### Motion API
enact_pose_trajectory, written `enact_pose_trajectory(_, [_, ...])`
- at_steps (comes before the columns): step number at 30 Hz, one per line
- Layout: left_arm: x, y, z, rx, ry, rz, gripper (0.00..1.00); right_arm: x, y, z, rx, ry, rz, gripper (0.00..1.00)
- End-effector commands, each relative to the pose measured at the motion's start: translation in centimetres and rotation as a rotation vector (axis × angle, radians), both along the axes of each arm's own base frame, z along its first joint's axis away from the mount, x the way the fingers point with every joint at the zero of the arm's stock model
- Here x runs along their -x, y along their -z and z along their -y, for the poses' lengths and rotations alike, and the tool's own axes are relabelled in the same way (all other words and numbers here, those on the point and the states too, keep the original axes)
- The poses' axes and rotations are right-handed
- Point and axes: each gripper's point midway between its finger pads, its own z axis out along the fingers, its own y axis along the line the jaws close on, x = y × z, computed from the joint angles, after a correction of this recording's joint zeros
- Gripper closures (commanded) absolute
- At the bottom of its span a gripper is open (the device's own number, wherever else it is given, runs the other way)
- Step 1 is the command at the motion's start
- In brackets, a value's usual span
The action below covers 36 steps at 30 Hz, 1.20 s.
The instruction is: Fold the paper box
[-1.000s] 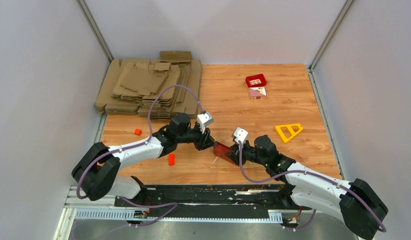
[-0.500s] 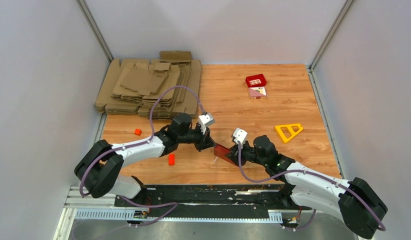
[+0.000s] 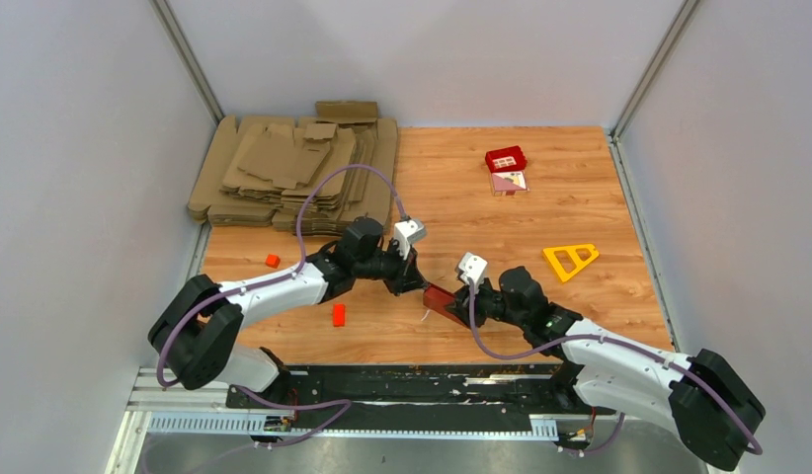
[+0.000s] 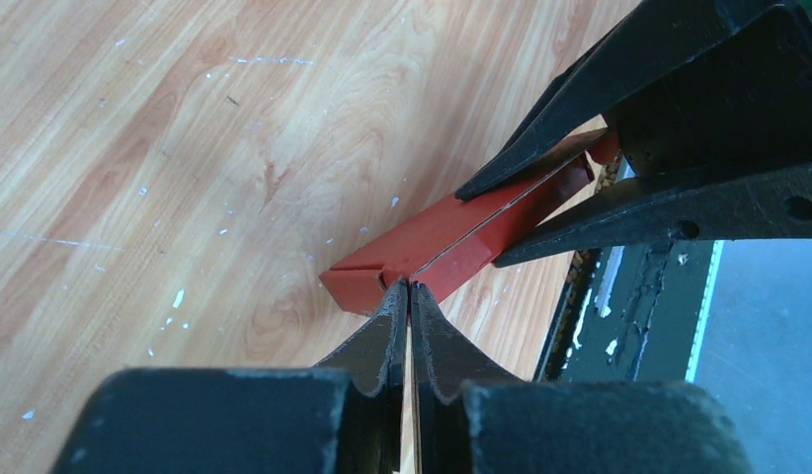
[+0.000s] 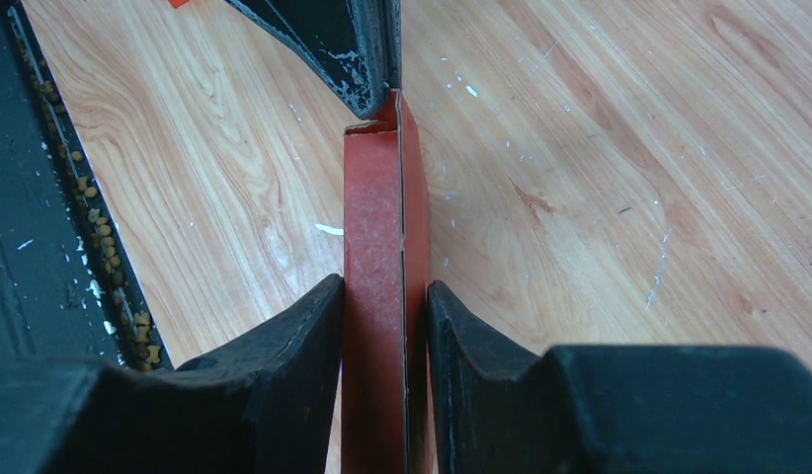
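The paper box [image 3: 440,298] is a slim red box held just above the table between my two arms. My right gripper [image 3: 465,304] is shut on its near end, a finger on each broad face [image 5: 385,286]. The box [image 5: 382,217] runs straight away from those fingers. My left gripper [image 3: 419,284] meets the far end. Its fingers [image 4: 410,288] are pressed almost together on the thin end edge of the box [image 4: 451,235], at a small notch between two layers.
A pile of brown cardboard sheets [image 3: 293,168] lies at the back left. A small red tile [image 3: 506,158] and a yellow triangle [image 3: 570,259] lie on the right. Two orange blocks [image 3: 272,261] [image 3: 338,315] lie on the left. A black rail [image 3: 402,380] runs along the near edge.
The left gripper's jaws have closed onto the end of the red box, and its wrist has shifted slightly. The right arm and the box have stayed where they were.
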Motion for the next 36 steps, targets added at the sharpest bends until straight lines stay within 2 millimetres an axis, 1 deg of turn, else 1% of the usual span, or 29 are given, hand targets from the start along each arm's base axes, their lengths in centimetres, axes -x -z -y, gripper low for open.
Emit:
enact_pose_trajectory(1, [0.4,-1.3,0.9,0.015,-0.009,-0.061,0.94,-1.0,-1.6,-0.6,-0.021,0.023,0.035,0.65])
enact_pose_trajectory(4, [0.6,-1.1,1.1,0.011,-0.014,-0.090,0.94,-1.0,-1.6,-0.6,-0.021,0.024,0.030,0.74])
enact_pose_trajectory(6, [0.9,-0.9,1.3,0.012,-0.013,-0.101,0.94,-1.1,-1.6,-0.6,-0.019,0.027,0.027,0.77])
enact_pose_trajectory(13, [1.1,-0.5,1.6,0.010,-0.025,-0.109,0.94,-1.0,-1.6,-0.7,-0.025,0.026,0.019,0.77])
enact_pose_trajectory(16, [0.8,-0.1,1.2,-0.026,-0.049,-0.080,0.97,-0.8,-1.6,-0.7,-0.026,0.022,0.016,0.77])
enact_pose_trajectory(23, [0.6,1.2,0.2,-0.102,-0.064,-0.034,0.98,-0.7,-2.2,-0.4,-0.036,0.025,0.033,0.77])
enact_pose_trajectory(27, [0.4,2.0,-0.4,-0.145,-0.079,0.001,1.00,-0.6,-2.1,-0.5,-0.030,0.023,0.026,0.77])
enact_pose_trajectory(30, [0.6,2.6,-0.7,-0.180,-0.075,0.023,1.00,-0.6,-2.0,-0.4,-0.028,0.025,0.023,0.76])
enact_pose_trajectory(32, [1.0,2.6,-0.4,-0.180,-0.055,0.026,1.00,-0.6,-2.1,-0.4,-0.028,0.026,0.024,0.76])
enact_pose_trajectory(33, [1.2,2.5,-0.2,-0.177,-0.041,0.029,1.00,-0.6,-2.2,-0.4,-0.029,0.026,0.028,0.76])
enact_pose_trajectory(36, [2.0,2.6,-0.5,-0.187,-0.030,0.025,0.88,-0.7,-2.1,-0.3,-0.026,0.026,0.037,0.76])
